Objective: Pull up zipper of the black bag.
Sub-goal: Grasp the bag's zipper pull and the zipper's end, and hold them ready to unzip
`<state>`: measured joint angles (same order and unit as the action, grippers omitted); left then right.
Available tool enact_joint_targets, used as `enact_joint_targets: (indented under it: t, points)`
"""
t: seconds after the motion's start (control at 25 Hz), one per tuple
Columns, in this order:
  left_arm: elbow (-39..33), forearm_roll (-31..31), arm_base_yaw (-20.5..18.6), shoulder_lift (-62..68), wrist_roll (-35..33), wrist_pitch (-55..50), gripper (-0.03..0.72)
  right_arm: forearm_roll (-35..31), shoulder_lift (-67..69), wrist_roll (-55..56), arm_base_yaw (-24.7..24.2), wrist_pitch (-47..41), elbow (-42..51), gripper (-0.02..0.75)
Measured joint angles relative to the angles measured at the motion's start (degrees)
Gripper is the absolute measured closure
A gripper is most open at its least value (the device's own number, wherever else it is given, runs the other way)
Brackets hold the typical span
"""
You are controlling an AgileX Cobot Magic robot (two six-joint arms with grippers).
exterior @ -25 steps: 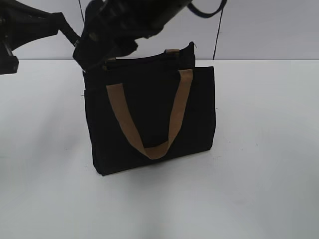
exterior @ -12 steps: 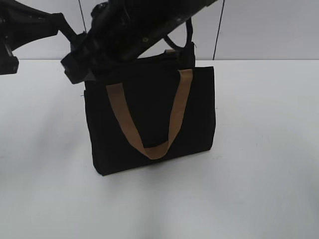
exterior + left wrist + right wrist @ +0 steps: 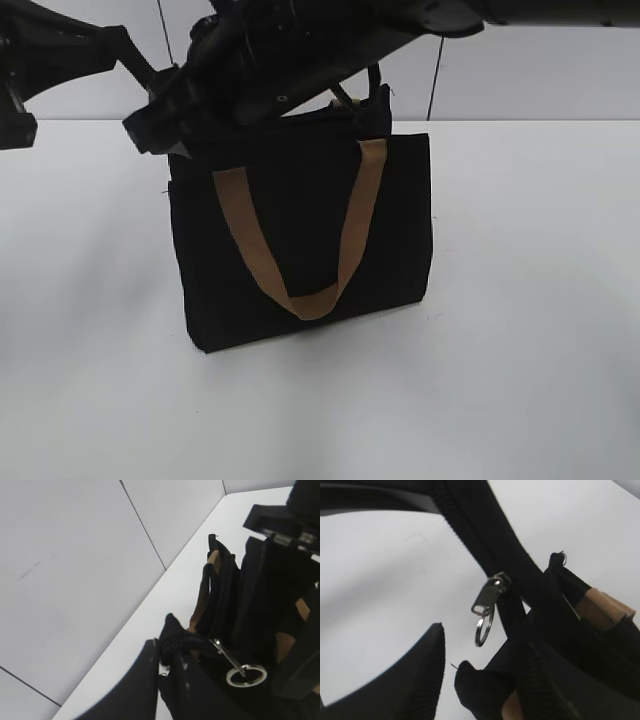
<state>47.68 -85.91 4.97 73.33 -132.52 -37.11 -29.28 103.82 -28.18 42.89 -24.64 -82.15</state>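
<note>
The black bag (image 3: 300, 240) stands upright on the white table, a tan handle (image 3: 350, 230) hanging down its front. My left gripper (image 3: 167, 665) is shut on the fabric corner at the end of the bag's top rim. The silvery ring pull (image 3: 245, 675) lies just beside it on the zipper. In the right wrist view the zipper (image 3: 470, 525) runs up and away, and the ring pull (image 3: 484, 625) hangs free from its slider. My right gripper (image 3: 451, 655) is open just below the ring, not touching it. In the exterior view it (image 3: 155, 130) sits over the bag's top left corner.
The white table (image 3: 520, 300) spreads around the bag on all sides. A grey panelled wall stands behind it, with thin dark cables (image 3: 436, 80) hanging down. The left arm (image 3: 60, 50) comes in from the upper left, the right arm from the upper right.
The right gripper has moved left and down along the bag's top rim to its left corner, and is still moving. The bag and left arm have not moved.
</note>
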Motion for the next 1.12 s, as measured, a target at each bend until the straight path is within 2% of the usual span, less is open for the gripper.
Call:
enact_joint_targets:
  t: [0.4, 0.56, 0.8, 1.12]
  points:
    - [0.00, 0.06, 0.00, 0.00, 0.00, 0.00, 0.659, 0.54, 2.02, 1.35, 0.05, 2.10, 0.00, 0.401]
    - [0.00, 0.11, 0.00, 0.00, 0.00, 0.00, 0.659, 0.54, 2.02, 1.47, 0.05, 2.35, 0.00, 0.496]
    - [0.00, 0.16, 0.00, 0.00, 0.00, 0.00, 0.660, 0.59, 2.02, 1.49, 0.05, 2.41, 0.00, 0.718]
    - [0.00, 2.16, 0.00, 0.00, 1.33, 2.39, 0.660, 0.59, 1.64, 1.49, 0.05, 0.42, 0.00, 0.727]
